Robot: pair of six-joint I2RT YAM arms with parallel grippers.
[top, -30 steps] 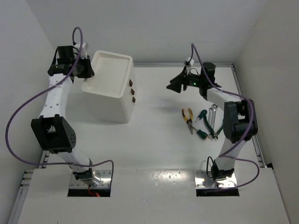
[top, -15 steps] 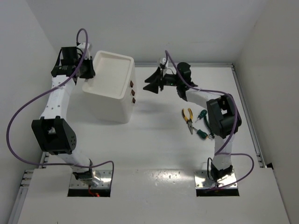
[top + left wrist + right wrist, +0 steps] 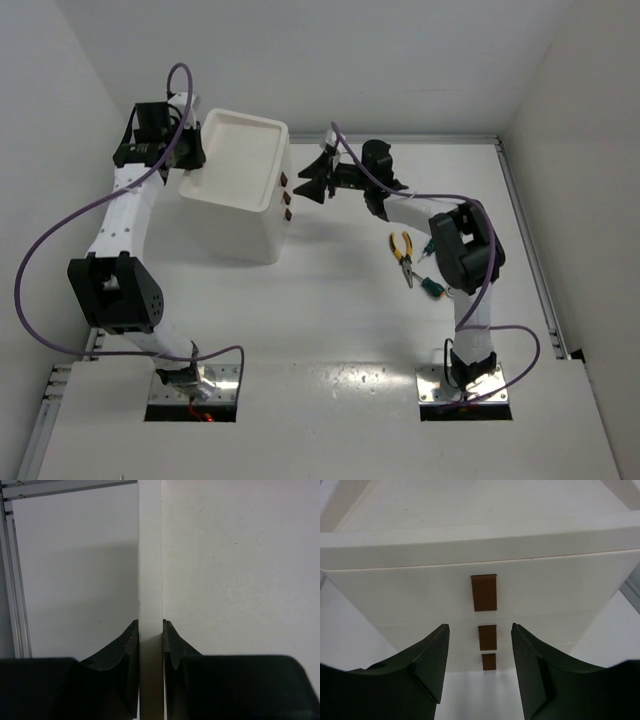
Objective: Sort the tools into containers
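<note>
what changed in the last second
The right hand swung left from the back right of the table to the front of the drawer unit, jaws open facing its brown handles. The left hand stayed clamped on the unit's rim; the unit and the yellow-handled pliers kept their places.

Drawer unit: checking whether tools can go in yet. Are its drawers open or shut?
Shut. The drawer unit's three fronts lie flush, brown handles aligned, none pulled out; the open right gripper faces them.

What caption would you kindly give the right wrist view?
Open right pincer faces three brown handles on the white drawer unit.
</note>
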